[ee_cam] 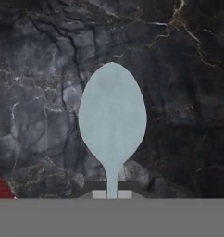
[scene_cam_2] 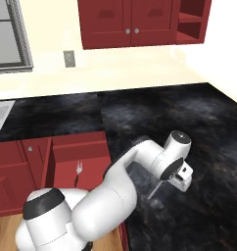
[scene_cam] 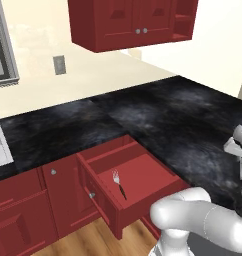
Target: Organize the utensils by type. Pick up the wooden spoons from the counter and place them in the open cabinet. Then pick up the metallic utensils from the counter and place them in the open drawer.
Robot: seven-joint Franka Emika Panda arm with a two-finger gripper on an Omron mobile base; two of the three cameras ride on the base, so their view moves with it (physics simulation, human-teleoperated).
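Metal step underway: fork already in open drawer. Gripper clamped on teaspoon handle, held over black counter, right of drawer. Next, prob: carry spoon left over drawer, lower, release beside fork.

The spoon has its handle running off under the grey band in the hand view, so where the fingers pinch it is hidden. From the right base view the spoon is just a thin pale sliver below the gripper, bowl too small to make out. The arm covers the near part of the drawer, hiding the fork handle's end. The cabinet top is cut off.
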